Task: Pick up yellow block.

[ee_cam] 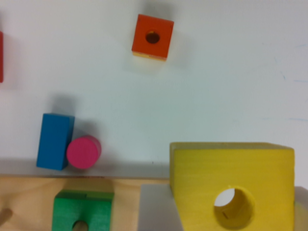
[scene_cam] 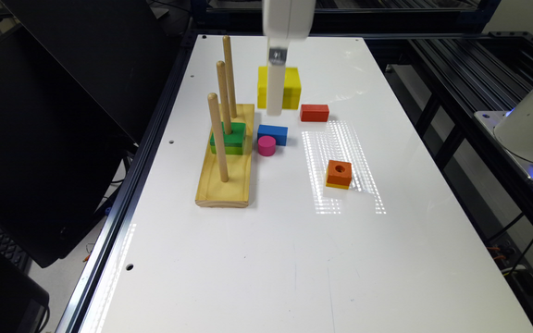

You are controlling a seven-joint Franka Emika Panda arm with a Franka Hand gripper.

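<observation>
My white gripper holds a bright yellow block above a glossy white table. Around it: a red block, a blue block, a pink cylinder, an orange block with a yellow base layer, and a green block over lime on a pale wooden peg board.

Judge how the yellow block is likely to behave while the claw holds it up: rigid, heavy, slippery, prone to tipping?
The yellow block looks like solid painted wood with crisp edges, so it is probably rigid. Its flat sides should give a stable grip, though the glossy paint might slip a little. It is bigger than the orange block, so it is likely heavier, and its squat shape seems unlikely to tip.
</observation>
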